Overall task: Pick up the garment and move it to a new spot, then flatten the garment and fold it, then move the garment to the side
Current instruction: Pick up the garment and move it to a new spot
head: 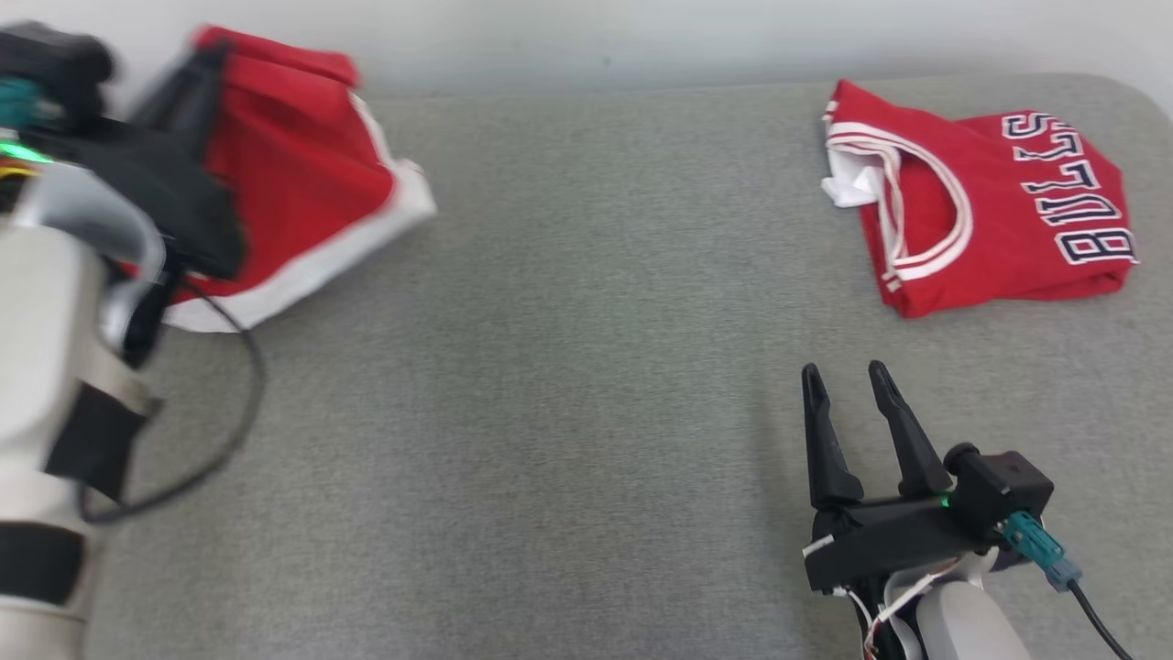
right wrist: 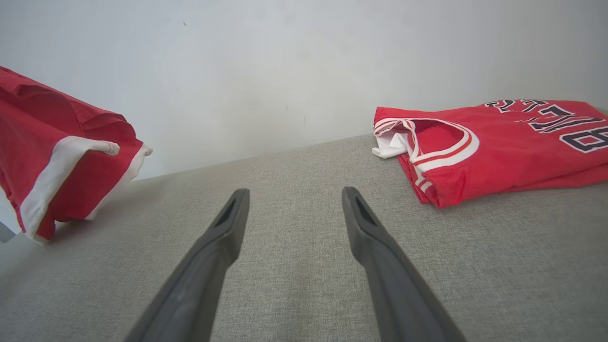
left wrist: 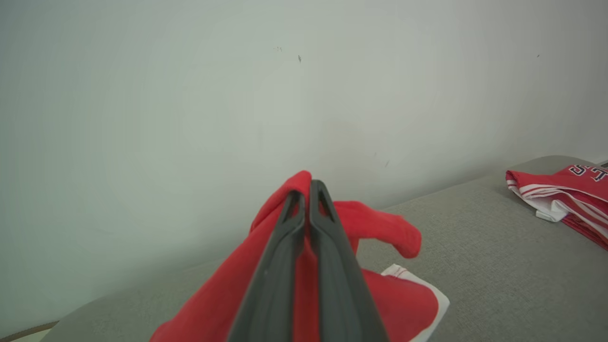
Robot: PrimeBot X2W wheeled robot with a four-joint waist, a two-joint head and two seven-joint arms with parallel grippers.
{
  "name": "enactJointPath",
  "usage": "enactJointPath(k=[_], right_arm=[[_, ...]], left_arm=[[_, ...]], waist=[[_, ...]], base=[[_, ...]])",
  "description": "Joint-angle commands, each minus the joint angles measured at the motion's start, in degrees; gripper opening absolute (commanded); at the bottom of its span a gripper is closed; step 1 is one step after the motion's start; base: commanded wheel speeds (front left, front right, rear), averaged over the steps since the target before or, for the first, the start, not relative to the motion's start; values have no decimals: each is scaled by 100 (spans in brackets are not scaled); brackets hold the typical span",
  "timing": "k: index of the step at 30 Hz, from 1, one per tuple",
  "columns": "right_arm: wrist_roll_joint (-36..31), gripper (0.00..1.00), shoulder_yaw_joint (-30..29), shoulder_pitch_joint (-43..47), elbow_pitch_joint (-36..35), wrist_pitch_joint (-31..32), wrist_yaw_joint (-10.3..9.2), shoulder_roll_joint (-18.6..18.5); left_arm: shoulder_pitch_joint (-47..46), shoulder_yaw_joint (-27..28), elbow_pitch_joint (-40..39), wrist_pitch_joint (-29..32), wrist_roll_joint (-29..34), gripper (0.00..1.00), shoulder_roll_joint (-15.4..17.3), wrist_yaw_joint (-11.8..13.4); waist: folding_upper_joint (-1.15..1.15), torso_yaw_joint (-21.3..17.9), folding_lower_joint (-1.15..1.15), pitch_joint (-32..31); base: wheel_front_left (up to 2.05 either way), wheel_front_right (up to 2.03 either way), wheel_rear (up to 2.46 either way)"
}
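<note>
- Red shorts (head: 302,165), white trim: ten o'clock in the head view, hanging from the left gripper (left wrist: 309,187), whose jaws are pressed together, pinching a fold of the cloth.
- Right gripper (head: 844,368): five o'clock, jaws spread, holding nothing, above the grey cushion (head: 568,367).
- Red jersey (head: 999,220), folded: two o'clock, lying on the cushion, well apart from the shorts.
- White wall (left wrist: 190,95): twelve o'clock.

- Head view: left gripper (head: 206,73) and red garment (head: 302,174) motion-blurred; fingertips indistinct vs cloth
- Head view: left forearm (head: 46,367) cut by left and btm edges
- Left wrist view: garment's lower part cut by btm edge; jersey (left wrist: 570,194) cut by rt edge, lettering mostly out of frame
- Right wrist view: garment cut by left edge; jersey lettering cut at rt edge
</note>
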Motion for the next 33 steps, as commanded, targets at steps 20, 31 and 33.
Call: enactJointPath(k=[20,31,33], right_arm=[[54,100,-248,248,-60,-9,3,33],[57,100,-331,326,-27,-9,3,34],[59,100,-336,345,-9,-9,3,34]], left_arm=[[1728,-1294,-2501,575,-305,0,-1491,522],[2273,-2195,-2314,203,-704,0,-1733,666],[2335,-2322,-2208,63,-816,0,-1734,686]], waist=[[0,-663,1,-180],[0,-732,1,-280],[0,-719,1,-316]], base=[[0,0,0],[0,0,0],[0,0,0]])
